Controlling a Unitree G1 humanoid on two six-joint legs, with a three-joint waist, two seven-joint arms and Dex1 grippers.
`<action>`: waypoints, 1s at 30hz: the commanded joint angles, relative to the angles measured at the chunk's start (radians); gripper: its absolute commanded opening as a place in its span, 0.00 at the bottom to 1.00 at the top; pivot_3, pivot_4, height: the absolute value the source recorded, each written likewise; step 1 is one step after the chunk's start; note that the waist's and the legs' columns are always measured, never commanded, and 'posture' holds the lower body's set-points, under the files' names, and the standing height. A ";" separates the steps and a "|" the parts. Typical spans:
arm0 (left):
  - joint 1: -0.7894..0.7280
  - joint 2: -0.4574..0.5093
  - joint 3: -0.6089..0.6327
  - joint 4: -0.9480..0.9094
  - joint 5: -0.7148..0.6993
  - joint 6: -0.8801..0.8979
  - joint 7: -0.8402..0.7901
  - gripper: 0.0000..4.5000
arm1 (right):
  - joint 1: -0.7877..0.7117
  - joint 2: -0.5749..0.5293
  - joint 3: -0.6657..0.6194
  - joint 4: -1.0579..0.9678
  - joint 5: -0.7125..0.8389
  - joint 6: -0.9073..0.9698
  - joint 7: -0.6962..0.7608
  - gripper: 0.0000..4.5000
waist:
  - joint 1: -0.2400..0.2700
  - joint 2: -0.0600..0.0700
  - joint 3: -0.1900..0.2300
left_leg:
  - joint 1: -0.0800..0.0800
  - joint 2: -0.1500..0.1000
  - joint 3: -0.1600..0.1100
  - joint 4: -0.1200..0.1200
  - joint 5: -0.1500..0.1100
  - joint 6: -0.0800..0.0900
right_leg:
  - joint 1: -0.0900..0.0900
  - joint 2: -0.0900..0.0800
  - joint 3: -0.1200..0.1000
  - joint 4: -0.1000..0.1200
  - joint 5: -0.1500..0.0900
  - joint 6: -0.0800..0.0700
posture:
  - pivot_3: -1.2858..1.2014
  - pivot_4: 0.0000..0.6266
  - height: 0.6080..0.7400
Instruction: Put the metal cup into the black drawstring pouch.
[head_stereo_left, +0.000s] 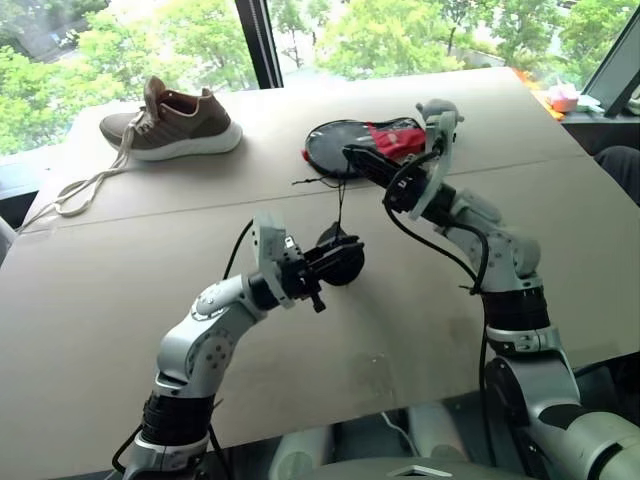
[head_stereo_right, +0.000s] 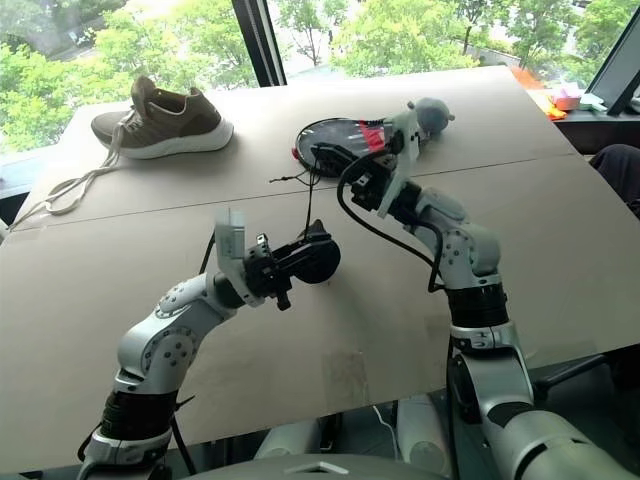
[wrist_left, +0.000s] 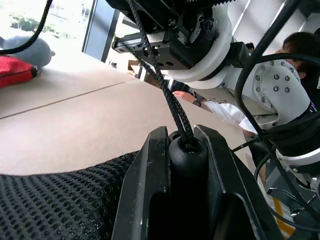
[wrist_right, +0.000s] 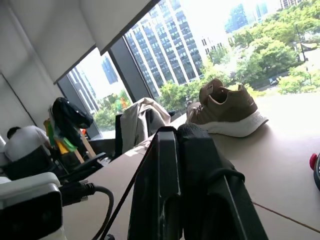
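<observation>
Hanging above the table, the black drawstring pouch (head_stereo_left: 341, 260) is pinched by the left gripper (head_stereo_left: 322, 268), its cord (head_stereo_left: 340, 205) clamped in the right gripper (head_stereo_left: 352, 155).

The black drawstring pouch (head_stereo_left: 342, 259), a bulging soft mesh bag, hangs off the surface near its middle, its thin cord (head_stereo_left: 340, 205) stretched straight upward.

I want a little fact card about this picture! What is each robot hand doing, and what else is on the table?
left gripper: shut on the black drawstring pouch, pinching the cord stopper at its mouth
right gripper: shut on the drawstring cord, raised above the pouch
cord: runs taut from pouch up to right gripper
metal cup: cannot tell where it is
table: tan
also on table: brown shoe, black-and-red case, grey plush toy
</observation>
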 joint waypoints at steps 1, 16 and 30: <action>0.036 0.006 -0.028 0.015 0.020 0.009 -0.014 0.05 | -0.114 0.011 -0.182 -0.059 0.157 -0.004 -0.139 0.01 | 0.000 0.000 0.000 | 0.000 0.000 0.000 0.000 0.000 0.000 | 0.000 0.000 0.000 0.000 0.000 0.000 | 0.52 0.24 1.00; 0.030 -0.002 -0.040 0.048 0.049 -0.016 -0.019 0.05 | -0.139 -0.018 -0.239 -0.090 0.307 0.063 -0.300 0.01 | -0.006 0.000 0.000 | 0.000 0.000 0.001 -0.002 -0.002 0.004 | -0.001 0.000 0.000 0.000 0.000 0.000 | 0.52 0.24 1.00; 0.044 -0.007 -0.033 0.033 0.001 0.003 -0.012 0.28 | -0.278 -0.015 -0.345 -0.018 0.470 -0.020 -0.456 0.00 | -0.005 0.000 0.000 | -0.001 0.000 0.001 -0.002 -0.002 0.004 | -0.002 0.000 0.000 -0.001 0.000 0.000 | 0.52 0.24 1.00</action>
